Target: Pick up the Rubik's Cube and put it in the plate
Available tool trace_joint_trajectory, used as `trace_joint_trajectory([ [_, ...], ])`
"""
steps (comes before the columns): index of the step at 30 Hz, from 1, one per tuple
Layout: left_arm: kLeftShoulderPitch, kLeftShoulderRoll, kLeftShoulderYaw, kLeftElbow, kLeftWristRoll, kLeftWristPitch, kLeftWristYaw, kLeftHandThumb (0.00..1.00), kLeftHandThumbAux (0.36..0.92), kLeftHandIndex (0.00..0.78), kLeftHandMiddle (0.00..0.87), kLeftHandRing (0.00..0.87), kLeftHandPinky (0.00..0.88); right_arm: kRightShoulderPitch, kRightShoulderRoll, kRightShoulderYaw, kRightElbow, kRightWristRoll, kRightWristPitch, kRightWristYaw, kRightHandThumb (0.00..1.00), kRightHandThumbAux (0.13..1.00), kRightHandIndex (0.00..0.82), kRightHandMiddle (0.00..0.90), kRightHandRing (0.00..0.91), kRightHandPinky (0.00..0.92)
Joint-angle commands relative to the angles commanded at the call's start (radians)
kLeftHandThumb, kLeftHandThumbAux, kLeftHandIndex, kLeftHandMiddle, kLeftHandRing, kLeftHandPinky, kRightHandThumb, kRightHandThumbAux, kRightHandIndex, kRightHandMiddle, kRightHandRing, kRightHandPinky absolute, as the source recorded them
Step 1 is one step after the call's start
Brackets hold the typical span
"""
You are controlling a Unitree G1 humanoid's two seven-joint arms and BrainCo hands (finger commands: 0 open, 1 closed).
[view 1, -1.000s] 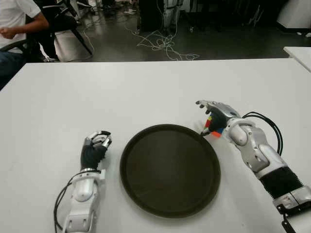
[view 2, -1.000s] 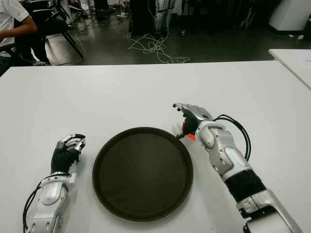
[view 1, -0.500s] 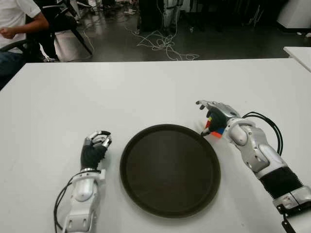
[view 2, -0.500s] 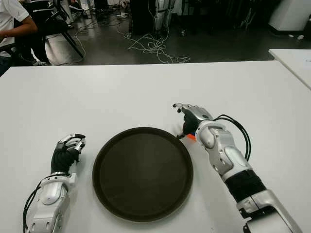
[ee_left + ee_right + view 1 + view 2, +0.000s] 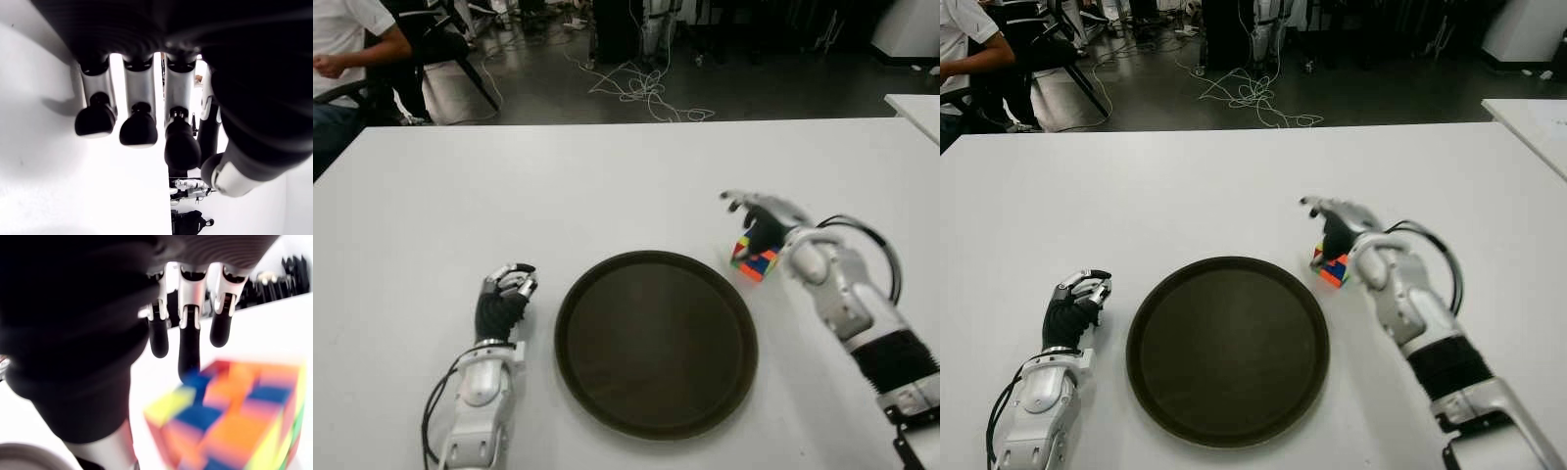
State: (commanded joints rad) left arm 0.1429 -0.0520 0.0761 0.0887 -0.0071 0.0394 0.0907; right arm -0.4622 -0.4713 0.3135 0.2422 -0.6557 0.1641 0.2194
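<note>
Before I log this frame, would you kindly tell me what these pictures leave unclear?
- Whether the right hand actually grips the multicoloured Rubik's Cube: in the eye views the fingers cover its far side, and the right wrist view is blurred.
- Whether the cube touches the white table or is lifted: its underside is hidden in every view.
- The left hand, left of the round dark plate: its wrist view shows curled fingers, but the palm is hidden.

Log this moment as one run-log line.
right hand: open over Rubik's Cube | cube: on table, beside plate | left hand: idle, curled
</note>
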Motion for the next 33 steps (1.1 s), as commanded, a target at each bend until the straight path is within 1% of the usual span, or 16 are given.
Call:
trace_joint_trajectory([
  [2,0.0,0.002,-0.001,0.0,0.0,-0.001,-0.003,0.711,0.703,0.444,0.801,0.819,0.81,-0.004,-0.002,-0.007,-0.002,-0.001,0.005,-0.003,0.056,0.992,0.039,0.509,0.668,0.655],
  [6,-0.001,0.004,-0.003,0.003,0.003,-0.002,-0.003,0.711,0.704,0.444,0.799,0.814,0.804,-0.027,-0.01,-0.028,-0.005,-0.002,0.021,0.0,0.091,0.994,0.036,0.487,0.678,0.641],
  [7,-0.003,0.005,-0.003,0.005,0.004,0.0,-0.003,0.711,0.704,0.444,0.799,0.813,0.803,-0.035,-0.013,-0.034,-0.011,-0.003,0.03,0.005,0.1,0.99,0.032,0.463,0.671,0.608],
  [8,-0.004,0.006,-0.003,0.006,0.005,0.002,-0.002,0.712,0.704,0.444,0.8,0.813,0.804,-0.04,-0.015,-0.038,-0.016,-0.004,0.036,0.009,0.105,0.988,0.029,0.412,0.644,0.556],
  [10,-0.007,0.007,-0.001,0.01,0.006,0.006,0.0,0.712,0.704,0.444,0.802,0.814,0.805,-0.043,-0.018,-0.046,-0.038,-0.007,0.052,0.015,0.109,0.988,0.027,0.36,0.611,0.508],
  [11,-0.009,0.007,-0.001,0.012,0.006,0.007,0.001,0.712,0.704,0.444,0.803,0.814,0.806,-0.041,-0.019,-0.05,-0.053,-0.008,0.061,0.017,0.11,0.988,0.026,0.338,0.597,0.489],
  [13,-0.01,0.007,0.0,0.015,0.006,0.007,0.003,0.711,0.704,0.444,0.804,0.815,0.806,-0.038,-0.016,-0.055,-0.076,-0.011,0.076,0.019,0.113,0.988,0.024,0.337,0.598,0.494],
  [15,-0.011,0.007,0.002,0.018,0.006,0.005,0.003,0.711,0.704,0.444,0.804,0.815,0.805,-0.036,-0.015,-0.061,-0.103,-0.013,0.092,0.024,0.116,0.985,0.022,0.306,0.575,0.461],
  [17,-0.011,0.007,0.002,0.018,0.004,0.002,0.002,0.711,0.704,0.444,0.805,0.817,0.809,-0.038,-0.02,-0.069,-0.136,-0.013,0.111,0.039,0.06,0.983,0.015,0.24,0.508,0.421],
  [19,-0.01,0.006,0.003,0.018,0.003,0.0,0.001,0.711,0.703,0.444,0.808,0.819,0.814,-0.04,-0.025,-0.073,-0.162,-0.014,0.126,0.053,0.03,0.958,0.014,0.213,0.449,0.315],
  [21,-0.009,0.007,0.003,0.017,0.001,-0.004,-0.003,0.711,0.703,0.444,0.809,0.82,0.816,-0.025,-0.027,-0.078,-0.19,-0.021,0.129,0.043,0.015,0.945,0.015,0.19,0.389,0.254],
  [22,-0.008,0.007,0.002,0.017,0.0,-0.006,-0.005,0.71,0.704,0.444,0.808,0.821,0.814,-0.018,-0.027,-0.08,-0.201,-0.023,0.128,0.036,0.009,0.95,0.02,0.162,0.305,0.23],
  [24,-0.007,0.008,0.002,0.018,-0.001,-0.01,-0.008,0.71,0.704,0.444,0.807,0.82,0.812,-0.009,-0.026,-0.086,-0.216,-0.024,0.129,0.027,0.003,0.959,0.028,0.132,0.211,0.199],
  [28,-0.007,0.007,0.003,0.023,-0.001,-0.015,-0.009,0.71,0.704,0.444,0.804,0.818,0.809,-0.005,-0.024,-0.091,-0.227,-0.026,0.136,0.031,0.0,0.961,0.033,0.113,0.153,0.153],
  [31,-0.009,0.005,0.004,0.026,-0.002,-0.016,-0.008,0.711,0.704,0.444,0.803,0.817,0.804,-0.004,-0.031,-0.083,-0.237,-0.044,0.151,0.044,0.0,0.922,0.032,0.106,0.133,0.127],
  [33,-0.01,0.003,0.006,0.027,-0.003,-0.015,-0.006,0.71,0.704,0.444,0.802,0.816,0.803,-0.004,-0.041,-0.071,-0.241,-0.062,0.165,0.061,0.0,0.876,0.027,0.089,0.108,0.096],
])
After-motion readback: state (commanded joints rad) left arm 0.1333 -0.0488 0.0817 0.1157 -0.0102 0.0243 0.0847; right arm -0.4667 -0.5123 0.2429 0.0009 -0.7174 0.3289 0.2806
